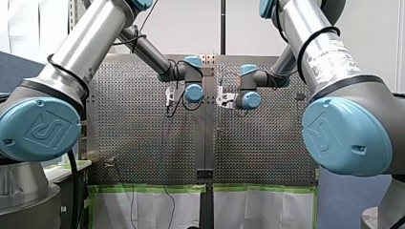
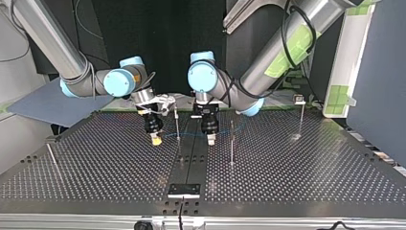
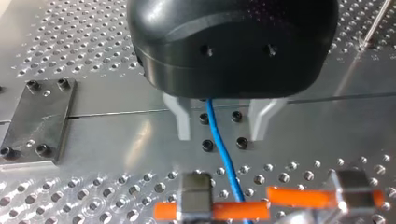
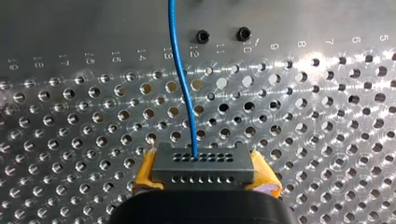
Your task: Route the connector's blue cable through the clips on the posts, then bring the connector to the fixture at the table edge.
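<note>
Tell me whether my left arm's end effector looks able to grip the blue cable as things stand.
Probably yes. The left end effector is open and the blue cable runs between its fingers, with nothing else in the gap. The right end effector grips the connector further along.

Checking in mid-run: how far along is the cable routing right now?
Done: my right gripper is shut on the grey multi-hole connector. In hand: my left gripper stands open astride the thin blue cable, not clamping it. Left: I see one thin metal post carrying the cable in a clip, so routing seems started, and the connector is well short of the black fixture plate at the table edge.
</note>
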You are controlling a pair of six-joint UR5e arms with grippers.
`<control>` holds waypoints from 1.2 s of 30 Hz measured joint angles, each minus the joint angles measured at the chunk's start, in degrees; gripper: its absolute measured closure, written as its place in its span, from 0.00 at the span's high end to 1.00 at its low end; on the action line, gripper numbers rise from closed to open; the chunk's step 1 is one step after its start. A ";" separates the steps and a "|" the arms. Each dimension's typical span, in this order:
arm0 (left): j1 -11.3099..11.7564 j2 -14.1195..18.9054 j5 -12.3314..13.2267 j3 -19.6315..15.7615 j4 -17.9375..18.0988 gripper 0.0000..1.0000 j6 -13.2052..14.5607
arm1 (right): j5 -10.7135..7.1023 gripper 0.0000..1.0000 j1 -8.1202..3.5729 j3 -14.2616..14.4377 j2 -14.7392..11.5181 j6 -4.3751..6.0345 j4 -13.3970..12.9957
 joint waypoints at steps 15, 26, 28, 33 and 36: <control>0.12 0.02 0.90 -0.08 0.03 0.00 -3.92 | 0.09 0.02 0.01 0.02 0.01 -0.09 0.20; -0.07 -0.03 1.06 -1.57 0.73 0.00 -4.17 | 0.26 0.02 0.03 0.01 -0.01 -0.16 0.81; -0.12 -0.04 1.15 -2.25 1.37 0.00 -4.11 | 0.27 0.02 0.01 0.01 0.00 -0.17 1.20; -0.31 -0.10 1.70 -3.57 2.26 0.00 -3.97 | 1.10 0.02 -0.09 0.06 -0.01 -0.24 2.94; -0.43 -0.12 2.10 -4.36 2.79 0.00 -3.84 | 2.11 0.02 -0.09 0.40 -0.04 -0.53 4.32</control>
